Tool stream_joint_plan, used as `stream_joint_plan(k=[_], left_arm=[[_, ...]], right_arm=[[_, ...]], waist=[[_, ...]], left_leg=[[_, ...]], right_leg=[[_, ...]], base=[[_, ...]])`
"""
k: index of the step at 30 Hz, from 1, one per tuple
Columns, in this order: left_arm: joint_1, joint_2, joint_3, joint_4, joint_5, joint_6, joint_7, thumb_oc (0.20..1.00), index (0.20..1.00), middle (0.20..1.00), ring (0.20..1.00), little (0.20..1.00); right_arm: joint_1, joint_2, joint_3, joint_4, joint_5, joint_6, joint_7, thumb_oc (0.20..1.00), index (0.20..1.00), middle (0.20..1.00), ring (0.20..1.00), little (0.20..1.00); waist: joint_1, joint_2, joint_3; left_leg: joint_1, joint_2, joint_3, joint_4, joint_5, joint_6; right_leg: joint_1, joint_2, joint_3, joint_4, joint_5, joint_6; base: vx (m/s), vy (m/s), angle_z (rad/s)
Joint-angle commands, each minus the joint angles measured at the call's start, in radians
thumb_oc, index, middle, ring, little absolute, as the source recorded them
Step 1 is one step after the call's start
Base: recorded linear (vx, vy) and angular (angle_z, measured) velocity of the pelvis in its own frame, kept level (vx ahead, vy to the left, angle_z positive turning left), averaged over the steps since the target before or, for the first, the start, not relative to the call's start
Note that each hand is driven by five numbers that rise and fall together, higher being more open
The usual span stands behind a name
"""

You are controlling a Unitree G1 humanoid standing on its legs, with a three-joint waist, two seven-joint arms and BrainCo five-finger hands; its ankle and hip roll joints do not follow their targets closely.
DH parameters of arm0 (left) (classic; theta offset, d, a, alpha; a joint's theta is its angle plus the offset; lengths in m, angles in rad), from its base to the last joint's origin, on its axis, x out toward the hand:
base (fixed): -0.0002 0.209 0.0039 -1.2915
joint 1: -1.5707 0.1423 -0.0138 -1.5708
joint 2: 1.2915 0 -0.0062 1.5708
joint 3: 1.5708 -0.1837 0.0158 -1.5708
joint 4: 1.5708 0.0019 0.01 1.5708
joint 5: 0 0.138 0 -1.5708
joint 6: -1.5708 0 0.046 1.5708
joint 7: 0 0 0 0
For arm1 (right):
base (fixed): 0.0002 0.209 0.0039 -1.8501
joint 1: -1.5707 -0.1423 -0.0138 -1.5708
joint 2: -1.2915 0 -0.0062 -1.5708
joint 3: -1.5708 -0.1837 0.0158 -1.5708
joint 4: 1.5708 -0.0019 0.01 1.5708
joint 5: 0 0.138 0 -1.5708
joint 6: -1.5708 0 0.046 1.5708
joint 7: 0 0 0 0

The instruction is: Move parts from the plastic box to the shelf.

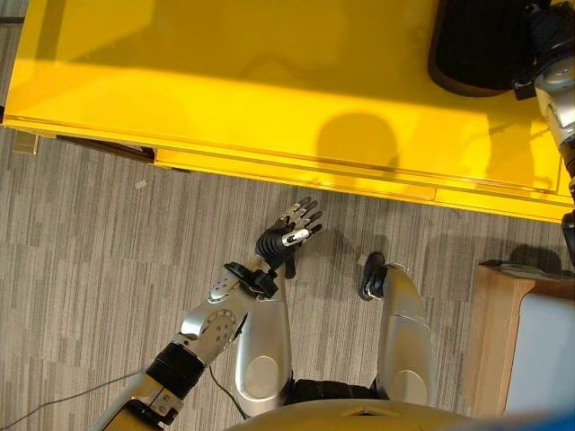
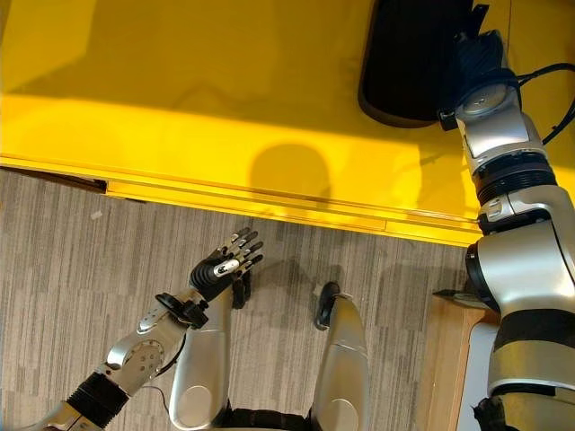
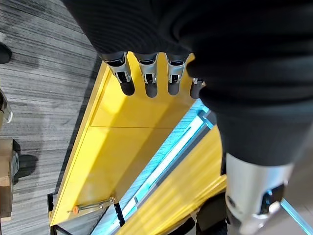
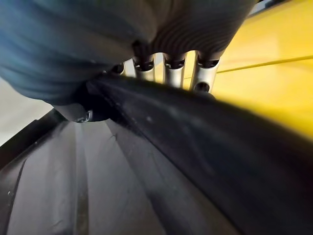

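A black box (image 2: 409, 63) sat on the yellow table (image 2: 225, 117) at its far right; its contents could not be made out. The right hand (image 2: 476, 58) reached over the box's rim, fingers (image 4: 168, 73) nearly closed, gripping the edge. The left hand (image 1: 292, 232) hung over the floor (image 1: 90, 269), fingers spread and empty.

We see a yellow table (image 1: 225, 81) spanning the upper view. Below it lies grey striped carpet (image 1: 90, 269). A light wooden cabinet (image 1: 490, 341) stands on the carpet at right, near the table edge.
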Motion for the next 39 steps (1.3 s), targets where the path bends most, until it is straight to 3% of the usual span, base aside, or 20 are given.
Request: stream_joint_plan(k=[1, 11, 20, 23, 26, 28, 33, 39], left_arm=[[0.034, -0.005, -0.021, -0.131, -0.014, -0.059, -0.034, 1.0, 1.0, 1.0, 1.0, 1.0], [0.024, -0.02, -0.024, -0.123, -0.008, -0.044, -0.014, 1.0, 1.0, 1.0, 1.0, 1.0], [0.021, -0.027, -0.036, -0.122, -0.011, -0.043, -0.018, 1.0, 1.0, 1.0, 1.0, 1.0], [0.02, -0.029, -0.044, -0.121, -0.007, -0.043, -0.015, 1.0, 1.0, 1.0, 1.0, 1.0], [0.024, -0.039, -0.055, -0.118, -0.002, -0.052, -0.023, 1.0, 1.0, 1.0, 1.0, 1.0], [0.021, -0.045, -0.065, -0.118, -0.015, -0.073, -0.021, 1.0, 1.0, 1.0, 1.0, 1.0], [0.028, -0.063, -0.071, -0.114, -0.014, -0.092, -0.019, 1.0, 1.0, 1.0, 1.0, 1.0], [0.033, -0.087, -0.059, -0.1, -0.012, -0.095, -0.029, 1.0, 1.0, 1.0, 1.0, 1.0]], right_arm=[[-0.102, -0.097, 0.071, 0.031, -0.073, -0.008, -0.009, 1.0, 1.0, 1.0, 1.0, 1.0], [-0.073, -0.078, 0.071, 0.041, -0.069, 0.044, 0.047, 1.0, 1.0, 1.0, 1.0, 1.0], [-0.032, -0.07, 0.041, 0.034, -0.068, 0.027, -0.017, 1.0, 1.0, 1.0, 1.0, 1.0], [-0.024, -0.067, 0.024, 0.025, -0.082, 0.01, -0.078, 1.0, 1.0, 1.0, 1.0, 1.0], [-0.008, -0.067, 0.013, -0.004, -0.121, -0.017, -0.243, 1.0, 1.0, 1.0, 1.0, 1.0], [0.019, -0.07, -0.047, -0.081, -0.22, -0.072, -0.406, 1.0, 1.0, 1.0, 1.0, 1.0], [0.082, -0.055, -0.119, -0.25, -0.326, -0.082, -0.544, 1.0, 1.0, 1.0, 1.0, 1.0], [0.182, -0.043, -0.188, -0.492, -0.42, -0.047, -0.571, 1.0, 1.0, 1.0, 1.0, 1.0]], waist=[[0.018, 0.034, -0.034], [0.015, 0.032, -0.034], [0.007, 0.036, -0.034], [0.003, 0.038, -0.034], [-0.004, 0.045, -0.034], [-0.017, 0.054, -0.034], [-0.032, 0.06, -0.034], [-0.05, 0.06, -0.034]], left_leg=[[0.097, -0.03, -0.011, -0.091, -0.059, 0.022], [0.102, -0.03, -0.008, -0.089, -0.062, 0.023], [0.109, -0.032, -0.003, -0.099, -0.061, 0.026], [0.114, -0.033, -0.002, -0.099, -0.063, 0.027], [0.123, -0.032, 0.004, -0.109, -0.06, 0.028], [0.136, -0.037, 0.012, -0.122, -0.06, 0.03], [0.15, -0.044, 0.015, -0.137, -0.057, 0.03], [0.17, -0.05, 0.022, -0.153, -0.054, 0.029]], right_leg=[[-0.008, 0.06, -0.046, 0.127, -0.047, -0.063], [-0.005, 0.059, -0.047, 0.136, -0.054, -0.067], [-0.001, 0.063, -0.041, 0.129, -0.055, -0.066], [0.002, 0.062, -0.04, 0.129, -0.056, -0.065], [0.006, 0.062, -0.035, 0.121, -0.054, -0.063], [0.016, 0.065, -0.028, 0.107, -0.055, -0.058], [0.029, 0.073, -0.018, 0.094, -0.056, -0.056], [0.047, 0.08, -0.007, 0.073, -0.053, -0.054]], base=[[0.0, 0.012, 0.03], [0.0, 0.0, 0.0], [0.0, 0.0, 0.0], [0.0, 0.011, -0.01], [0.0, 0.027, -0.02], [0.01, 0.079, -0.06], [0.01, 0.047, -0.04], [0.01, 0.024, -0.01]])
